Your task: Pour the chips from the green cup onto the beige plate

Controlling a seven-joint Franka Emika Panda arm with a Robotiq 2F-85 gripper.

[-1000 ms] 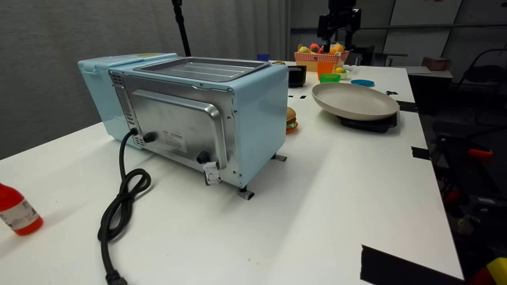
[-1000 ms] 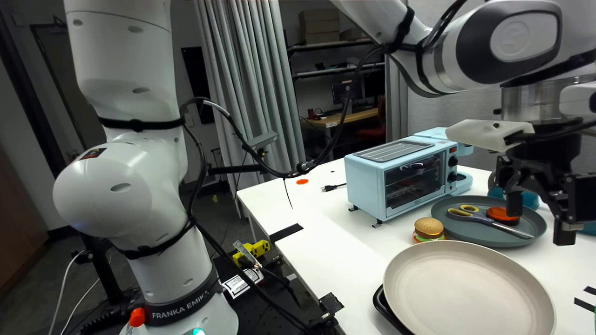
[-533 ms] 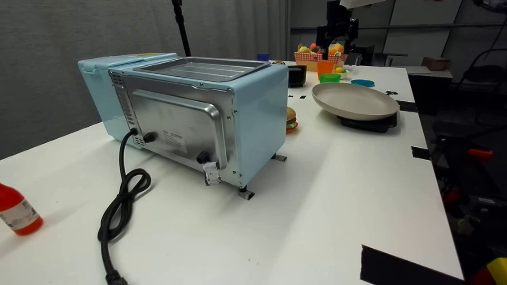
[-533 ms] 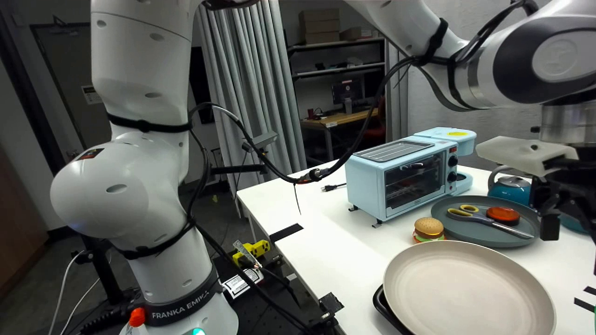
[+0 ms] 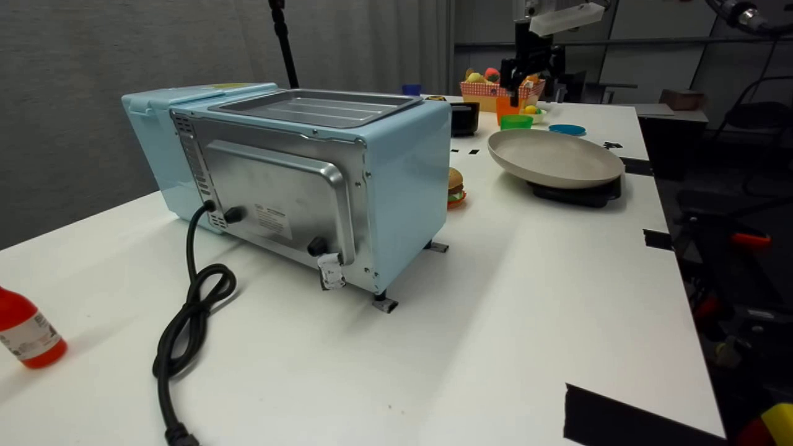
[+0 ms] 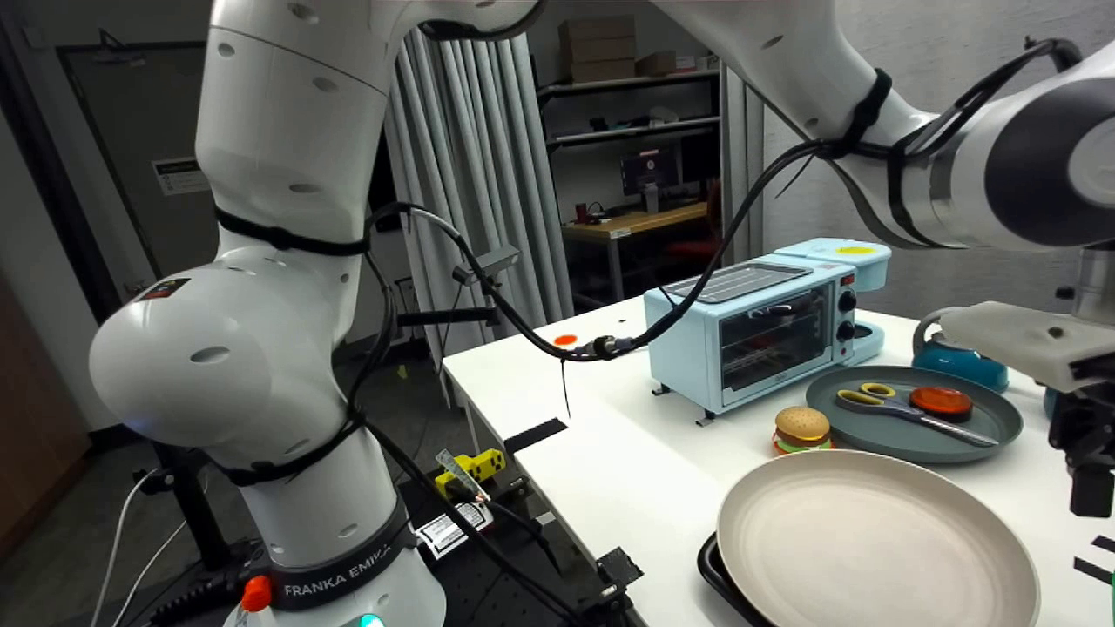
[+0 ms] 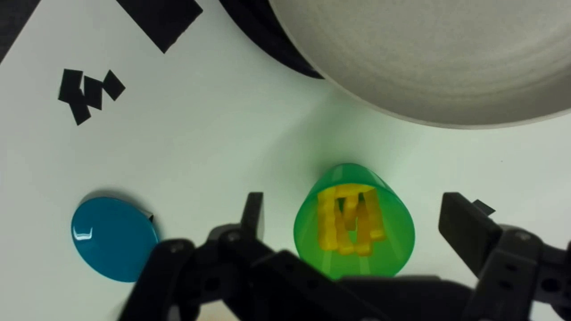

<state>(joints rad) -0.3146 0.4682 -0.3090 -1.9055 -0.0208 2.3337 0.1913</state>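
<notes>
Chips [image 7: 350, 214] vis. wrist view only.

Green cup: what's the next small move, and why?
Probably ease the open end effector down over the green cup: in the wrist view the cup, with chips inside, sits between the spread fingers, table showing on both sides, and in an exterior view a fingertip appears higher than the cup.

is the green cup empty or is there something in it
The green cup is not empty: the wrist view shows several yellow chips inside it.
</notes>
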